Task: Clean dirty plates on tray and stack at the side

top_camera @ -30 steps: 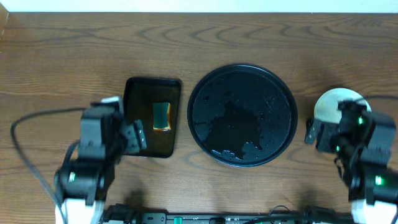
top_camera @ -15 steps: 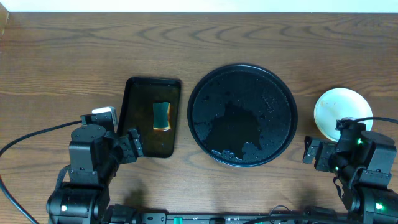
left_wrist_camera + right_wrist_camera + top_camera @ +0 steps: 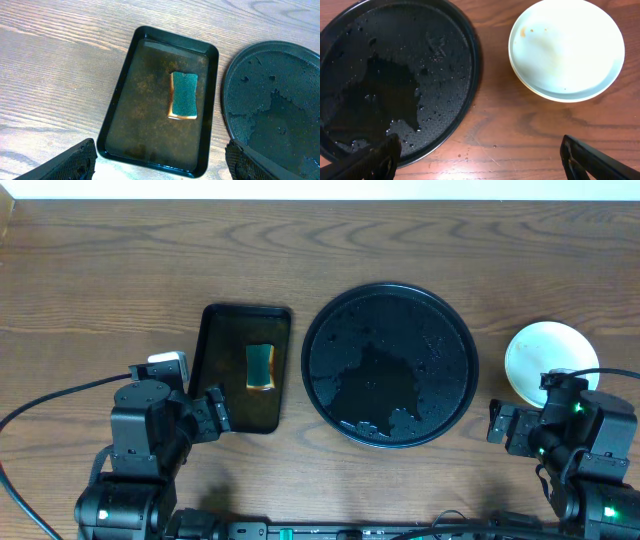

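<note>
Both wide open, empty, left end effector (image 3: 160, 167), right end effector (image 3: 480, 162), plates (image 3: 566, 50) stacked beside tray (image 3: 475, 55) rim

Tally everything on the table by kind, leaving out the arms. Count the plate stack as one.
trays: 2, the round tray and the rectangular tray
sponge: 1
plate stack: 1
total: 4
</note>
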You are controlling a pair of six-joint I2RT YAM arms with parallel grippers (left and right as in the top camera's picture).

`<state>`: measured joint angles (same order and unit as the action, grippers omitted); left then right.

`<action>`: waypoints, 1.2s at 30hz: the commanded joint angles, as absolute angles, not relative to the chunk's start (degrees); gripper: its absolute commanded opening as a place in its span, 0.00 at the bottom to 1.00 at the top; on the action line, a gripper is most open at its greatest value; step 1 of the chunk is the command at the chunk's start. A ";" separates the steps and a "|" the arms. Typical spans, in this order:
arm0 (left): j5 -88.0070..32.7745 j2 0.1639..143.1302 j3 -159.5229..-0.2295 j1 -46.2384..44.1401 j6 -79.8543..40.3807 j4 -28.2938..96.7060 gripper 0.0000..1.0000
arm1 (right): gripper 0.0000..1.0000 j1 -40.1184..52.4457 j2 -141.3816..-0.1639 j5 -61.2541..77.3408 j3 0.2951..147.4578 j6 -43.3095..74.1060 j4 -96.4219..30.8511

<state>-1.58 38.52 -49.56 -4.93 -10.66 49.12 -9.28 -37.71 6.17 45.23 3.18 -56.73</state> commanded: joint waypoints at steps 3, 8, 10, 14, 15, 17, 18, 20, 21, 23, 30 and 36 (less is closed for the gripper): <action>-2.09 38.52 -49.30 -4.64 -10.35 49.17 0.83 | 0.99 -7.62 -35.59 4.05 44.62 1.78 -56.82; -2.09 38.52 -49.30 -4.64 -10.35 49.17 0.83 | 0.99 -3.99 -29.91 2.83 41.23 0.54 -48.49; -2.09 38.52 -49.30 -4.64 -10.35 49.19 0.83 | 0.99 -2.44 -26.46 3.07 38.09 0.54 -42.52; -2.09 38.52 -49.30 -4.64 -10.35 49.17 0.83 | 0.99 0.16 -18.70 3.84 29.71 0.56 -30.61; -2.11 38.52 -49.30 -4.64 -10.35 49.17 0.83 | 0.99 0.54 -16.95 4.14 27.86 0.54 -28.23; -2.11 38.52 -49.30 -4.64 -10.35 49.19 0.83 | 0.99 1.02 -12.97 5.02 23.77 0.56 -23.38; -2.09 38.52 -49.30 -4.64 -10.35 49.19 0.83 | 0.99 1.13 -11.53 5.26 22.31 0.56 -21.74; -2.09 38.52 -49.30 -4.64 -10.35 49.17 0.83 | 0.99 1.17 -8.51 6.33 19.22 0.56 -18.17; -2.09 38.52 -49.30 -4.64 -10.35 49.17 0.83 | 0.99 1.17 -7.33 6.52 17.89 0.58 -16.51; -2.09 38.52 -49.30 -4.64 -10.35 49.19 0.83 | 0.99 1.17 -4.84 6.85 14.90 0.58 -12.38; -2.11 38.52 -49.30 -4.64 -10.35 49.19 0.83 | 0.99 1.21 -0.27 7.29 6.09 0.56 -0.49; -2.09 38.52 -49.30 -4.64 -10.35 49.17 0.83 | 0.99 1.21 -0.27 8.49 0.62 0.56 0.64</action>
